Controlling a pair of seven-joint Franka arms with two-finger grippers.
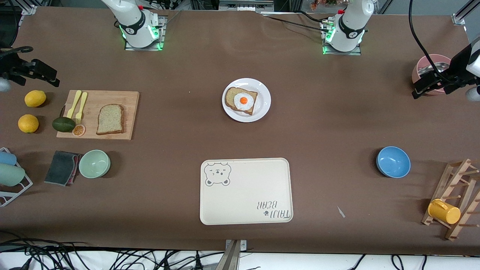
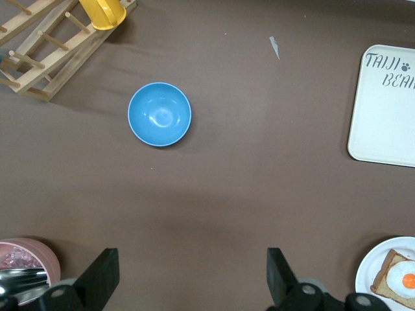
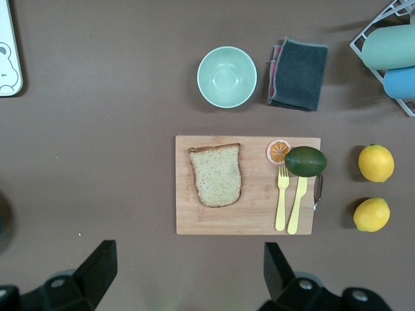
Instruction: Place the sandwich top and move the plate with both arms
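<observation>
The sandwich top [image 1: 110,119], a plain speckled slice, lies on a wooden board [image 1: 112,99] toward the right arm's end of the table; it also shows in the right wrist view [image 3: 216,175]. The white plate [image 1: 263,108] sits mid-table and bears the bread slice with the fried egg [image 1: 242,100]; the left wrist view shows the plate's edge [image 2: 371,277]. My right gripper [image 1: 45,73] [image 3: 188,269] hangs open and empty, high over bare table beside the board. My left gripper [image 1: 425,86] [image 2: 192,275] hangs open and empty, high over bare table by a pink container.
The bear-print tray [image 1: 245,191] lies nearer the camera than the plate. The board also holds a yellow fork and knife [image 1: 78,105], an avocado [image 1: 63,124] and an orange slice. Two lemons [image 1: 35,98], a green bowl [image 1: 94,163], a cloth, a blue bowl [image 1: 393,161], a wooden rack [image 1: 455,198] and the pink container [image 1: 431,69] stand around.
</observation>
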